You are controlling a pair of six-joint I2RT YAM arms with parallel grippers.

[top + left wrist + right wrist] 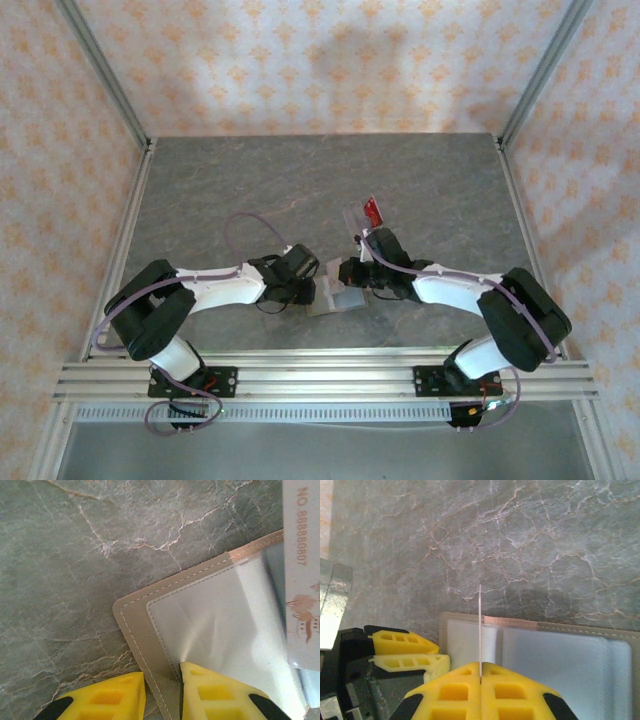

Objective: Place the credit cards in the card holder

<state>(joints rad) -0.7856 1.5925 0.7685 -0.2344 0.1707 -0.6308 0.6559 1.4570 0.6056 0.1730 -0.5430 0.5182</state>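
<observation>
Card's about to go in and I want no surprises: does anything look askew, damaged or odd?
Nothing stands out. The wallet lies open and flat on the table, and the right gripper holds a card at a slant over it.

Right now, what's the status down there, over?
Right gripper shut on credit card, slanted over open card holder. Left gripper slightly open, astride its edge. Nothing seen in the way.
</observation>
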